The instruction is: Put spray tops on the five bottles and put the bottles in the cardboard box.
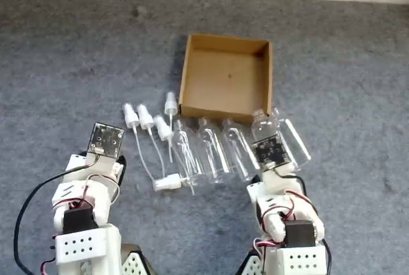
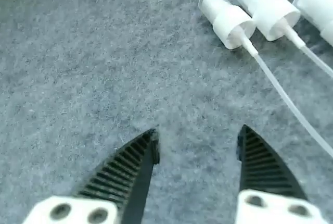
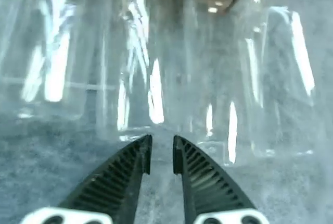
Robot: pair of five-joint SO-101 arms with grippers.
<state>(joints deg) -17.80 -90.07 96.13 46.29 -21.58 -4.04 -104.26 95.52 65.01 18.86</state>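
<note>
Five clear bottles without tops lie side by side just before the cardboard box [image 1: 227,77]; the leftmost [image 1: 185,150] and the rightmost [image 1: 293,141] bracket the row. Several white spray tops with long tubes lie left of them, one [image 1: 131,115] farthest left and one [image 1: 167,183] nearer the arms. My left gripper [image 2: 197,138] hangs open over bare carpet, a short way from two spray tops [image 2: 226,18] [image 2: 268,8]. My right gripper [image 3: 161,143] is slightly open with nothing in it, its tips right at the base of a bottle [image 3: 156,52].
Grey carpet [image 1: 77,64] covers the table. The box stands open-topped with nothing inside. The left arm [image 1: 86,198] and right arm [image 1: 287,217] stand at the near edge. Free carpet lies on both sides of the box.
</note>
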